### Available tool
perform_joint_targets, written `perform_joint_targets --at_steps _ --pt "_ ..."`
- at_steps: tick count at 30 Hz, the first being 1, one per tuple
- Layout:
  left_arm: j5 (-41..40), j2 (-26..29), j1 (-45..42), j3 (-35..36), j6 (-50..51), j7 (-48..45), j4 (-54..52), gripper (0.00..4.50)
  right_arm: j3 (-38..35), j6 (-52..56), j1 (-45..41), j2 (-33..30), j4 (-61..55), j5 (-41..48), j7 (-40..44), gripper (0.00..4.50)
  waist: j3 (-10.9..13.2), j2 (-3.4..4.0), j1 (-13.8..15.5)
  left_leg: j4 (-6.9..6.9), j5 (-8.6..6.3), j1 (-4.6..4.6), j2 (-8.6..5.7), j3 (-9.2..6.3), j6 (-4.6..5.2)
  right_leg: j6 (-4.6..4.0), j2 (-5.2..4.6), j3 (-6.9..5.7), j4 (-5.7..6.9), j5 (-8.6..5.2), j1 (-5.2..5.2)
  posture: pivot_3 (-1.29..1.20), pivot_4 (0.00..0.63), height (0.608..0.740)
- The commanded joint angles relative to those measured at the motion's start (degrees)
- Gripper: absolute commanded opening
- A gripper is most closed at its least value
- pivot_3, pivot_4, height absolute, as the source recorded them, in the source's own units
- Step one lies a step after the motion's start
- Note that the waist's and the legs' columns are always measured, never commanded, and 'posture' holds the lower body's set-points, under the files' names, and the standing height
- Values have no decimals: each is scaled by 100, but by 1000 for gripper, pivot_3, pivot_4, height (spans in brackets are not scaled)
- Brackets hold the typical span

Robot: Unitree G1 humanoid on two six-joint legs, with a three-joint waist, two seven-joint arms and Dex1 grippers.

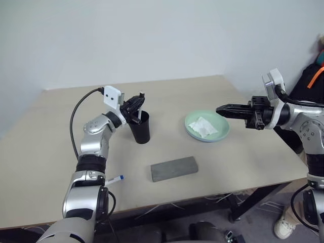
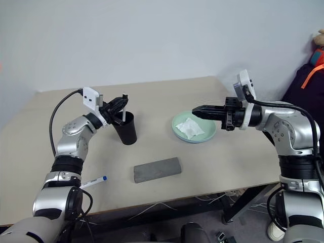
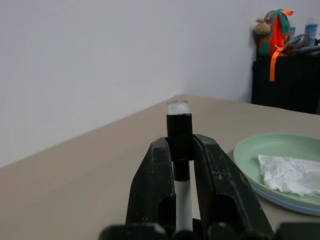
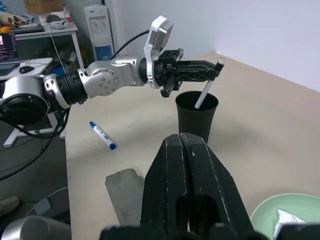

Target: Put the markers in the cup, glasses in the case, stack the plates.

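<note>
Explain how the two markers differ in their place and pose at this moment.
The black-ended marker is held in the left gripper, tilted, its lower end inside the black cup; the blue-capped marker lies flat on the table, untouched. The first shows black ends, the second a blue cap and print. Both are slim with white bodies.

Two markers, one black-ended and one blue-capped, one black cup, two stacked plates, one tissue, one grey case.
</note>
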Motion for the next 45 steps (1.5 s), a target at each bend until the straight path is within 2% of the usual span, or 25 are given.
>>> perform_joint_targets --at_steps 1,10,11,15,19,22,27,35,39,45 --pt "-154 8 -35 138 -74 -44 -123 1186 -155 -130 -210 -78 50 35 14 0 0 0 0 0 0 0 0 0 0 0 0 0 0 0 0 0 0 735" --pt "-185 25 30 111 -33 -82 -182 4323 -117 -176 -218 -93 118 -12 18 0 0 0 0 0 0 0 1 0 0 0 0 -1 0 0 -1 0 0 735" --pt "-194 27 34 109 -20 -86 -193 4483 -114 -174 -217 -92 118 -15 17 0 0 0 0 0 0 0 1 0 0 -1 0 -1 0 0 -1 0 0 735" --pt "-331 94 94 88 260 -277 -464 4483 -102 -157 -216 -87 105 -22 6 0 0 0 -1 0 0 0 1 0 0 0 0 -1 0 0 -1 0 0 735" --pt "-819 527 318 19 1302 -1060 -1389 4483 -94 -148 -207 -92 110 -33 1 0 1 -1 -17 -2 -1 -5 3 1 -1 0 0 0 1 0 -8 0 0 735" --pt "-967 1169 611 -98 1790 -1789 -2066 4483 -88 -140 -194 -101 112 -34 2 0 0 0 -45 -10 -1 -5 5 7 -1 -2 1 1 2 -1 -15 0 0 735" --pt "-801 2404 1072 -356 1910 -3044 -2379 4483 -66 -147 -195 -95 146 -48 9 0 1 2 -42 -22 0 2 11 7 -1 -7 3 -4 4 -4 -21 0 0 735" --pt "-41 3600 1293 -1089 1422 -4188 -2378 4483 0 -151 -256 -65 224 -64 36 0 2 2 -6 -16 -1 -9 61 25 -3 -7 -6 -9 -5 -6 -29 0 0 735" --pt "381 3835 1331 -1501 1245 -4397 -2414 4483 30 -150 -279 -47 236 -68 39 0 3 3 -8 -21 -2 -9 65 34 -3 -7 -11 -8 -6 -6 -34 0 0 735" --pt "1030 3813 1491 -1998 872 -4340 -2453 4483 36 -116 -236 -37 150 -22 -4 0 3 3 -9 -30 -1 -9 71 39 -2 -7 -5 -10 -2 -6 -43 0 0 735"
